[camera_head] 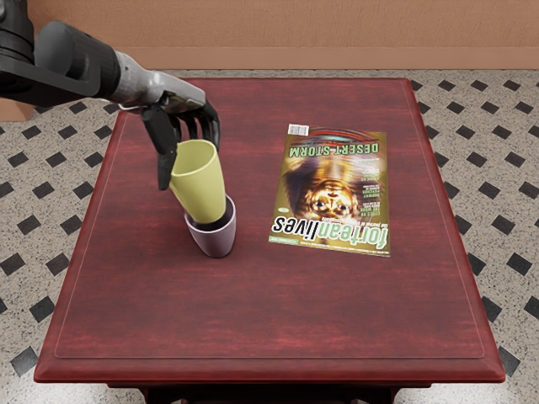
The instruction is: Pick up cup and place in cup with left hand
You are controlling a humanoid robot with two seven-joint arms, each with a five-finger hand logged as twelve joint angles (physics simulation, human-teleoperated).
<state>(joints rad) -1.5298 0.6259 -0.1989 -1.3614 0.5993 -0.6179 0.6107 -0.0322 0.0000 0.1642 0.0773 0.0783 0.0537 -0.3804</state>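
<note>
My left hand [189, 150] reaches in from the upper left and grasps a yellow cup [200, 183], thumb along its left side and the other fingers behind its rim. The yellow cup leans a little, its open end up. Its base is at the mouth of a pale lilac cup [214, 241], which stands upright on the table. How far the base is inside cannot be told. The lilac cup's back rim is partly hidden by the yellow cup.
A magazine [331, 192] lies flat on the dark red table [286, 320], to the right of the cups. The tabletop's left edge runs past the lilac cup at some distance.
</note>
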